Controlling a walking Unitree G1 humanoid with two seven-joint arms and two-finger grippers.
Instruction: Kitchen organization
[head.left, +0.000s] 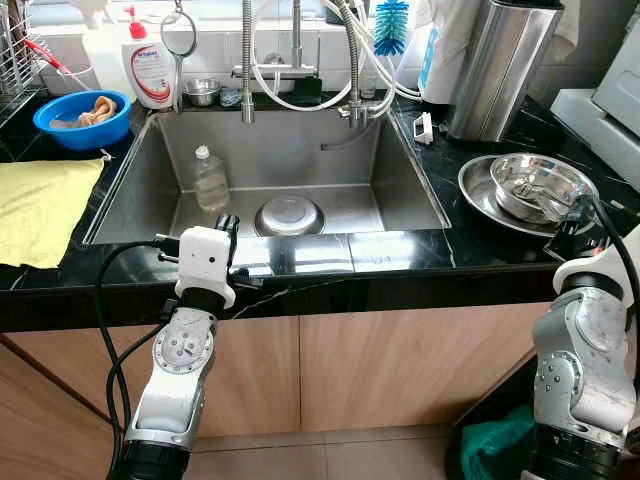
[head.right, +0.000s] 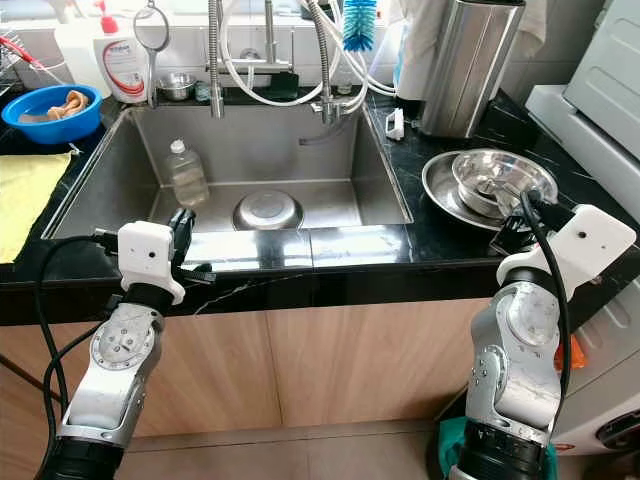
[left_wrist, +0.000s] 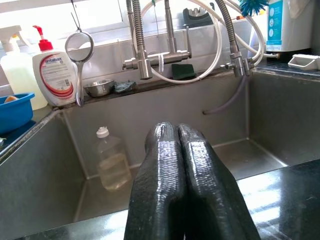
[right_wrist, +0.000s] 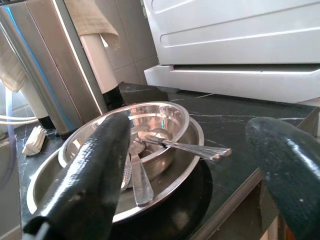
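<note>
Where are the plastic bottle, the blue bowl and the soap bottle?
plastic bottle (head.left: 209, 181), left eye view, its body.
blue bowl (head.left: 60, 130), left eye view, its front wall.
soap bottle (head.left: 151, 71), left eye view, its label.

Black counter (head.left: 480, 240) with faint white veins, shiny steel sink (head.left: 140, 190) – pretty sleek. Blue bowl (head.left: 82, 118) at 10 o'clock, yellow cloth (head.left: 40, 205) at 9, white soap bottle (head.left: 150, 70) with red pump, blue brush (head.left: 391, 25) at 12 – silver bowls (head.left: 540, 185) at 3.
</note>
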